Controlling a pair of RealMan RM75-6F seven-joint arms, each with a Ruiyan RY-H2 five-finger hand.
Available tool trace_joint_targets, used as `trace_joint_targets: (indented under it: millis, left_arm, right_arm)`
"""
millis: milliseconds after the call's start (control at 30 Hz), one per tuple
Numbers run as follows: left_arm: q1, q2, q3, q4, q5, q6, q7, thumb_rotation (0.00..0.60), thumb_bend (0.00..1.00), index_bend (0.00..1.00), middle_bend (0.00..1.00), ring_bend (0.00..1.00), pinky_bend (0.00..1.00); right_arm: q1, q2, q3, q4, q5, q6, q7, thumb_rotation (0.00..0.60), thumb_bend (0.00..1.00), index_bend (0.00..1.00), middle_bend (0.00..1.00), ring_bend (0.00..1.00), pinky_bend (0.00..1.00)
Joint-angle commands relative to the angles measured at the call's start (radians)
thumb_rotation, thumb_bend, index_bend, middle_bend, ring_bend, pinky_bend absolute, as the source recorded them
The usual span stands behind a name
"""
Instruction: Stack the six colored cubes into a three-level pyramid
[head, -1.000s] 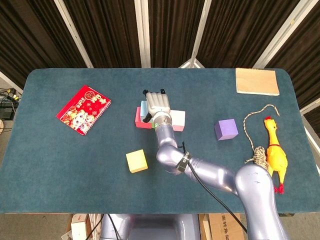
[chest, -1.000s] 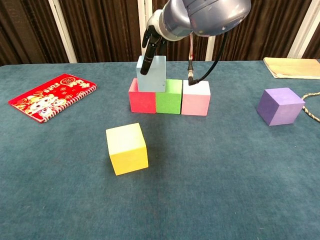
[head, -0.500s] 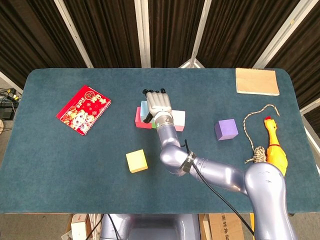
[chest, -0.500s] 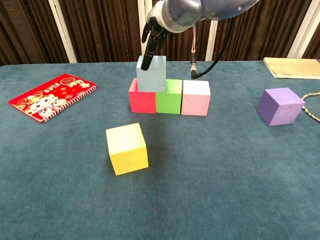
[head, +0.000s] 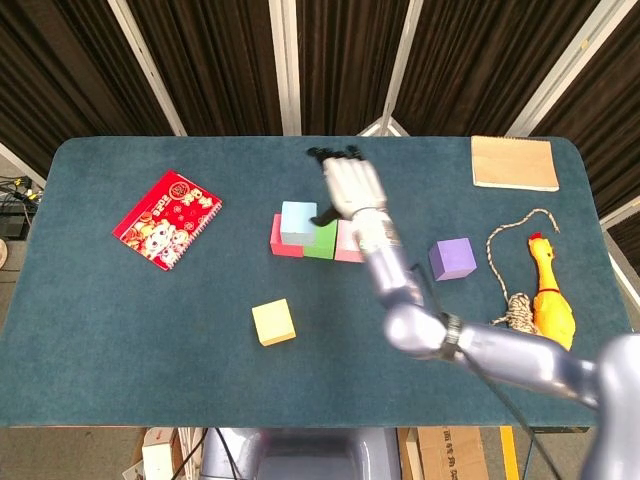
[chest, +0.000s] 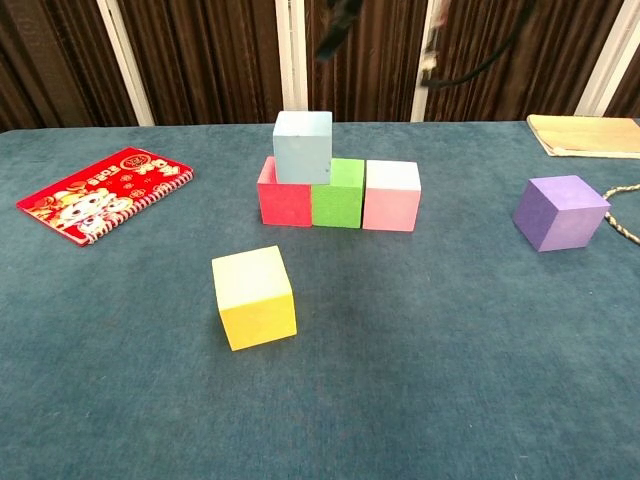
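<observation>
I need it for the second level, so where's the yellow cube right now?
The yellow cube sits alone on the table, nearer the robot than the red cube.

My right robot hand (head: 352, 187) is pale silver-grey with black fingertips at its 12 o'clock end, and it joins, toward 5 o'clock, a glossy silver-lilac arm of rounded segments, ringed by a dark band at the elbow joint.

One cube (chest: 302, 146) atop the left end of a three-cube row (chest: 340, 193), two cubes (chest: 254, 297) apart in front and right.
</observation>
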Motion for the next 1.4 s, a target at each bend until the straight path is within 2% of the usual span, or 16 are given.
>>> trace_joint_targets:
  millis: [33,100,300,467,700,900,1167,1400]
  left_arm:
    - [0.002,0.000,0.000,-0.007,0.002,0.009,0.003,0.600,0.32,0.16,0.11,0.01,0.00]
    - [0.004,-0.001,0.001,-0.014,0.005,0.014,0.008,0.600,0.32,0.16,0.11,0.01,0.00]
    - [-0.001,-0.008,0.013,-0.025,0.016,0.016,0.038,0.600,0.32,0.16,0.11,0.01,0.00]
    - [-0.005,-0.016,0.014,-0.023,0.019,0.023,0.052,0.600,0.32,0.16,0.11,0.01,0.00]
    - [-0.003,-0.022,0.017,-0.028,0.029,0.040,0.066,0.600,0.32,0.16,0.11,0.01,0.00]
    - [-0.002,-0.026,0.021,-0.032,0.039,0.053,0.079,0.600,0.32,0.16,0.11,0.01,0.00]
    - [0.007,-0.022,0.022,-0.045,0.050,0.078,0.091,0.600,0.32,0.16,0.11,0.01,0.00]
    - [0.019,-0.019,0.025,-0.064,0.062,0.113,0.115,0.600,0.32,0.16,0.11,0.01,0.00]
  right_arm:
    - [-0.201,0.199,-0.033,-0.164,-0.174,-0.037,0.148,0.600,0.09,0.16,0.19,0.17,0.00]
    - [-0.267,0.255,-0.059,-0.195,-0.236,-0.056,0.189,0.600,0.09,0.16,0.19,0.17,0.00]
    - [-0.445,0.381,-0.204,-0.243,-0.476,-0.112,0.267,0.600,0.09,0.17,0.19,0.17,0.00]
    - [-0.520,0.378,-0.299,-0.174,-0.625,-0.147,0.344,0.600,0.09,0.17,0.19,0.17,0.00]
    - [-0.558,0.304,-0.335,-0.042,-0.756,-0.157,0.490,0.600,0.09,0.17,0.19,0.17,0.00]
    - [-0.547,0.240,-0.359,0.048,-0.835,-0.158,0.530,0.600,0.09,0.17,0.19,0.17,0.00]
    - [-0.517,0.143,-0.396,0.217,-0.901,-0.218,0.610,0.600,0.09,0.17,0.19,0.17,0.00]
    - [-0.491,0.094,-0.408,0.342,-0.960,-0.240,0.663,0.600,0.09,0.17,0.19,0.17,0.00]
